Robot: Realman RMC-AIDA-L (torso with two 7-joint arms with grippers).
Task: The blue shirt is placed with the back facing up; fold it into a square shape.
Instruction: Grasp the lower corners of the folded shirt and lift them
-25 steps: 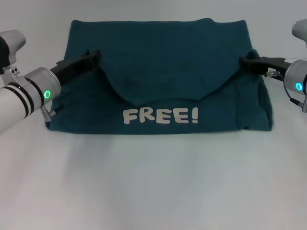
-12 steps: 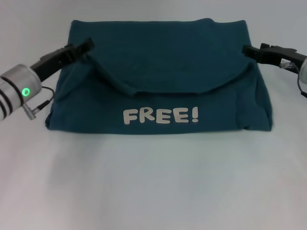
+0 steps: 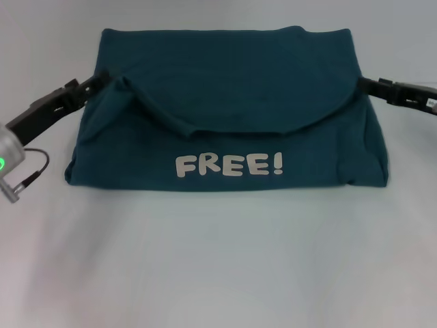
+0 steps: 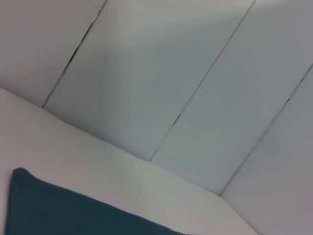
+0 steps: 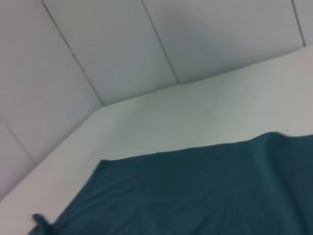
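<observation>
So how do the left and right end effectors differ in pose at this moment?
The left end effector reaches in at a slant, with a bit of its wrist in view; the right end effector lies nearly level, showing only its black tip. Both sit at the side edges of the folded dark teal-blue knit shirt.

L arm (image 3: 13, 147) cut off by frame edge, R hand (image 3: 363, 83) tips (fingers) indistinct

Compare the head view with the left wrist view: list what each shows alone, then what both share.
Head view only: the left gripper and right gripper at opposite edges of the folded dark teal-blue knit shirt, and its pale "FREE!" lettering. Left wrist view only: the pale panelled wall with dark seams. Both: the shirt, only a corner in the wrist view, lying on the white table.
</observation>
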